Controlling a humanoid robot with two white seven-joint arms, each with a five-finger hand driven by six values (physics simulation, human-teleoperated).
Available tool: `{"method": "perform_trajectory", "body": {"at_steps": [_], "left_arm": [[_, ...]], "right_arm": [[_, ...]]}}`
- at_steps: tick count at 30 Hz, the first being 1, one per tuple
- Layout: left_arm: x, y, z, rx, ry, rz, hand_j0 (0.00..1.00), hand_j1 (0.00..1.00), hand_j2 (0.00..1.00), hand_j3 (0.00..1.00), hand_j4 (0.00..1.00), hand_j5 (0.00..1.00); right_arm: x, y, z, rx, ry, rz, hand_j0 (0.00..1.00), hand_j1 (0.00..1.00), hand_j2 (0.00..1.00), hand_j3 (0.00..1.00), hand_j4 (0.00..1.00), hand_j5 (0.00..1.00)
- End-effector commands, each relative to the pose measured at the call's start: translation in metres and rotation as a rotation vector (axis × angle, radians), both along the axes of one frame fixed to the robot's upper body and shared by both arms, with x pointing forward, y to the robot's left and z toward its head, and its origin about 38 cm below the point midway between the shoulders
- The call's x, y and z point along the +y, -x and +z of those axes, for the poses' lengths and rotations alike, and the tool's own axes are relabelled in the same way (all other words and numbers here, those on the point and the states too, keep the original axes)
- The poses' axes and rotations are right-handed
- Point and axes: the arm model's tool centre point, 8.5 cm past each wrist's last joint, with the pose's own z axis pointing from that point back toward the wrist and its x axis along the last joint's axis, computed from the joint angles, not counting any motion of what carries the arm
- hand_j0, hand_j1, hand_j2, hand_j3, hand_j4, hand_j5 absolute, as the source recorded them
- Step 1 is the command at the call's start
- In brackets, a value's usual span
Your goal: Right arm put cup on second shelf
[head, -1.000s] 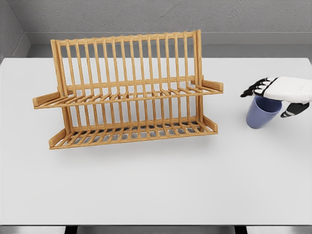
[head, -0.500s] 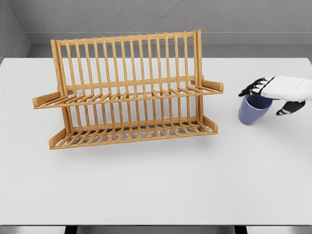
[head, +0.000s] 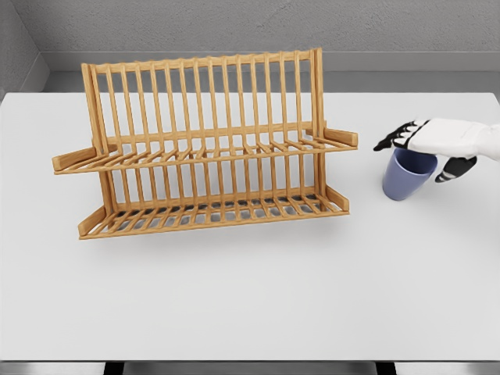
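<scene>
Reaching in from the right edge, the right hand (head: 426, 144) lies flat over the mouth of the blue cup (head: 406, 174), its dark fingers (head: 394, 139) stretched out past the rim toward the rack and its thumb (head: 455, 169) hanging down the cup's right side, so whether it truly has hold of the cup cannot be told. That cup stands upright on the white table (head: 250, 297), near the right end of the wooden dish rack (head: 205, 144). Between the cup and the rack's upper shelf (head: 211, 155) juts that shelf's right end piece (head: 341, 138), with the lower shelf (head: 215, 212) beneath.
</scene>
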Motion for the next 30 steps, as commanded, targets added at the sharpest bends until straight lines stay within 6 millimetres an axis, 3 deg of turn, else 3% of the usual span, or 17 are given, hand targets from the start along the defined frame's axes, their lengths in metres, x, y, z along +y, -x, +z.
{"method": "perform_trajectory", "body": {"at_steps": [1,7,8,9,19,30], "left_arm": [[0.000,0.000,0.000,0.000,0.000,0.000,1.00,1.00,1.00,1.00,1.00,1.00],[0.000,0.000,0.000,0.000,0.000,0.000,1.00,1.00,1.00,1.00,1.00,1.00],[0.000,0.000,0.000,0.000,0.000,0.000,1.00,1.00,1.00,1.00,1.00,1.00],[0.000,0.000,0.000,0.000,-0.001,0.000,1.00,1.00,1.00,1.00,1.00,1.00],[0.000,0.000,0.000,0.000,0.000,0.000,1.00,1.00,1.00,1.00,1.00,1.00],[0.000,0.000,0.000,0.000,0.000,0.000,1.00,1.00,1.00,1.00,1.00,1.00]], "right_arm": [[-0.001,0.000,-0.005,0.015,-0.002,-0.006,1.00,1.00,1.00,1.00,1.00,1.00],[0.000,-0.001,-0.010,0.025,-0.005,-0.009,0.97,0.97,0.97,0.97,0.97,0.97],[0.000,-0.001,-0.010,0.025,-0.004,-0.010,0.82,0.82,0.82,0.82,0.82,0.82],[0.000,-0.001,-0.009,0.024,-0.004,-0.008,0.76,0.76,0.76,0.76,0.76,0.76],[0.001,-0.002,-0.006,0.016,-0.004,-0.006,0.71,0.71,0.71,0.71,0.71,0.71],[0.002,-0.007,0.015,-0.031,-0.008,-0.002,0.71,0.71,0.71,0.71,0.71,0.71]]}}
